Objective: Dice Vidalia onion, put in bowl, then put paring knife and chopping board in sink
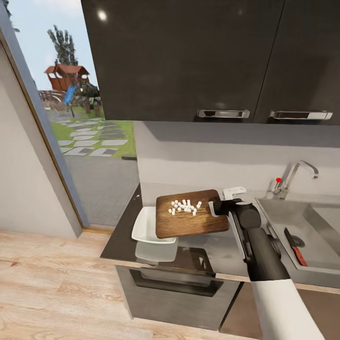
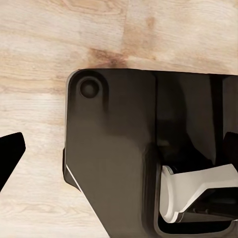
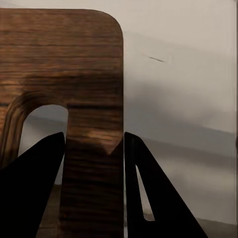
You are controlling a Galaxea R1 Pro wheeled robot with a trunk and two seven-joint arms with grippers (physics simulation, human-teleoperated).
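My right gripper [image 1: 218,207] is shut on the right end of the brown chopping board [image 1: 191,219], with one finger through the oval slot and the other outside the board's edge [image 3: 94,74]. A pile of white diced onion [image 1: 185,206] lies on the board. The board's left end overhangs the white bowl [image 1: 151,233], which stands on the grey countertop [image 1: 212,245] near its left end. The paring knife [image 1: 295,245] lies in the grey sink [image 1: 283,212] by the drain. My left gripper [image 2: 124,148] hangs open over the wood floor beside the robot's dark base.
Dark wall cabinets [image 1: 189,56] hang above the counter. The chrome tap [image 1: 295,174] with a red knob stands behind the sink. An oven front [image 1: 174,288] sits under the counter. A tall glass opening [image 1: 80,118] to a garden is at the left.
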